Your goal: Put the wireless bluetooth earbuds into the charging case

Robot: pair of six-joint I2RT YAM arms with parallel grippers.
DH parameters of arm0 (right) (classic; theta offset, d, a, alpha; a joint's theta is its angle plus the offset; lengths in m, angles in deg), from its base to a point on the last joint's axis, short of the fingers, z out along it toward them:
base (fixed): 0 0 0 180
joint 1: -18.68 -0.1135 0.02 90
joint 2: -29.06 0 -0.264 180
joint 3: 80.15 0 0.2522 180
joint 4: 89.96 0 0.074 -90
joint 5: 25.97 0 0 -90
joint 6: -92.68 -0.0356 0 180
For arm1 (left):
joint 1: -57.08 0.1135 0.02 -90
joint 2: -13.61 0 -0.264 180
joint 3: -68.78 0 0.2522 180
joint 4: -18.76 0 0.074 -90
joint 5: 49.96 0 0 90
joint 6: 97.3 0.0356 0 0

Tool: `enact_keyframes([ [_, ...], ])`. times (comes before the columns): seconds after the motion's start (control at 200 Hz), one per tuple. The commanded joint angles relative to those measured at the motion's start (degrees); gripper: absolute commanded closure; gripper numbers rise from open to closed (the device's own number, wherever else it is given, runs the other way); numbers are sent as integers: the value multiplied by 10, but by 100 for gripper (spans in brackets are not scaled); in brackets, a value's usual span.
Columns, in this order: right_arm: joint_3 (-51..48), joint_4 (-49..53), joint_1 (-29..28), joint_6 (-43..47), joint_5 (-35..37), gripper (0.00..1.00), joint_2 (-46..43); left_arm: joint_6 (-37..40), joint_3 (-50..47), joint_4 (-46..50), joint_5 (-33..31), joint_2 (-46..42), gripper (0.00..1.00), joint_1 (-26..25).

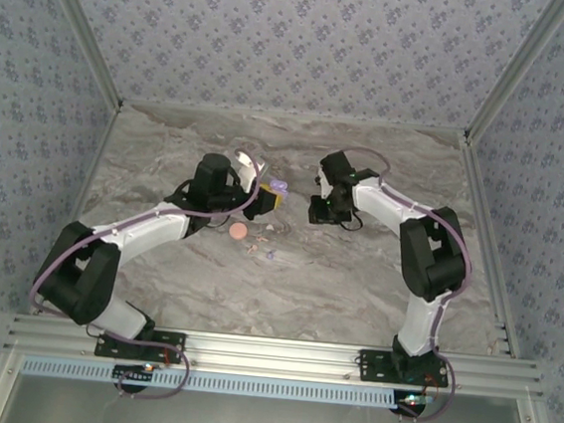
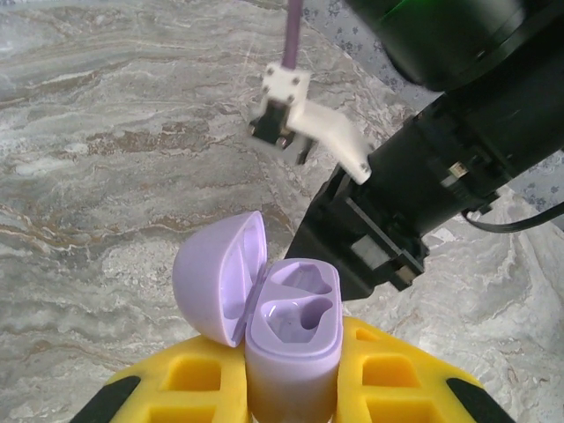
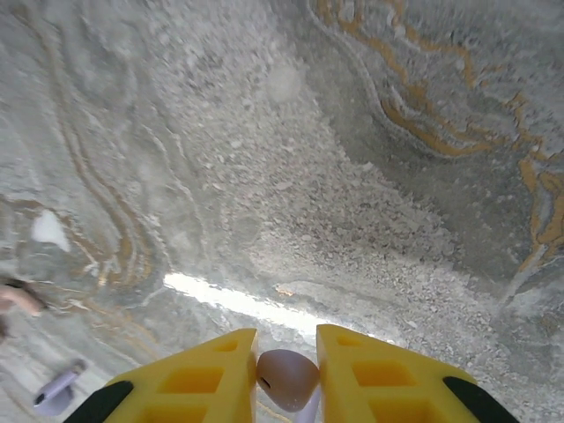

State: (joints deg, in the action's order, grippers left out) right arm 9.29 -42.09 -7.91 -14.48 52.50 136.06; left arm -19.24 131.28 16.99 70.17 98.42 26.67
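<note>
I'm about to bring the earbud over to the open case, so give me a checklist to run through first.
1. Charging case clamped in left gripper: ok.
2. Lid swung open: ok.
3. Sockets empty: ok.
4. Earbud pinched in right gripper: ok.
5. Earbud's stem turned to suit a socket: cannot tell.
6. Right gripper above the case: not ok, it stands off to one side.

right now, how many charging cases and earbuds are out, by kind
charging cases: 2 (lavender charging case, open, in the left gripper; salmon-pink case on the table)
earbuds: 4 (held earbud in the right gripper; lavender earbud and two pink earbuds on the table)
total: 6
</note>
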Motion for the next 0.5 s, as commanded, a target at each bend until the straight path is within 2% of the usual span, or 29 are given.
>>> enact_keyframes([
  [0.0,-17,-43,13,-9,-51,77,-38,-31,-8,-67,-6,13,87,-5],
  [0.495,-30,-120,58,-44,-157,77,-126,-54,-43,-182,-3,57,86,-19],
])
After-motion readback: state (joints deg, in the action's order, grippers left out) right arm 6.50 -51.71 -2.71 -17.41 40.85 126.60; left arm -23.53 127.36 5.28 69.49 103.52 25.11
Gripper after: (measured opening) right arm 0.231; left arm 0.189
